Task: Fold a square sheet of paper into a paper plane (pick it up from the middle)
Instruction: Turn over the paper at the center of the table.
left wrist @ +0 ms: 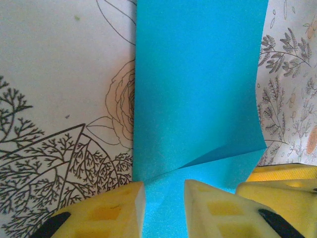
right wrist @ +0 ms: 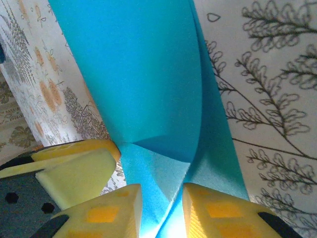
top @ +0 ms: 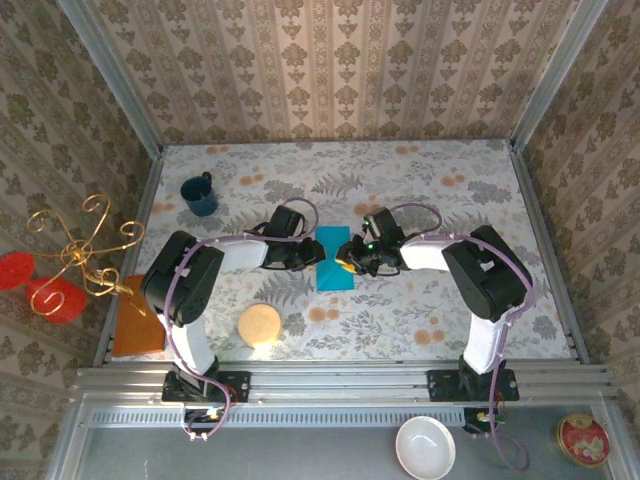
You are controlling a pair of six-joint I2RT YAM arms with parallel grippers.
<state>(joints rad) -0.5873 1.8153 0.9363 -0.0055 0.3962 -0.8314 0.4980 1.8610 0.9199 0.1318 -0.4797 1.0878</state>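
Observation:
The square sheet of paper (top: 333, 262) lies mid-table as a turquoise rectangle, creased and partly lifted. My left gripper (top: 312, 255) meets it from the left and my right gripper (top: 350, 258) from the right. In the left wrist view the paper (left wrist: 198, 84) runs between the yellow fingers of the left gripper (left wrist: 163, 191), which stand apart. A flap rises toward the right gripper's fingers (left wrist: 280, 186). In the right wrist view the paper (right wrist: 138, 74) bunches into a raised ridge inside the right gripper (right wrist: 162, 193). The left gripper's finger (right wrist: 74, 168) sits beside it.
A dark blue mug (top: 200, 195) stands at the back left. A round tan disc (top: 260, 324) lies near the left arm's base, and an orange pad (top: 138, 315) is at the table's left edge. A gold wire stand (top: 85, 245) is off the table to the left.

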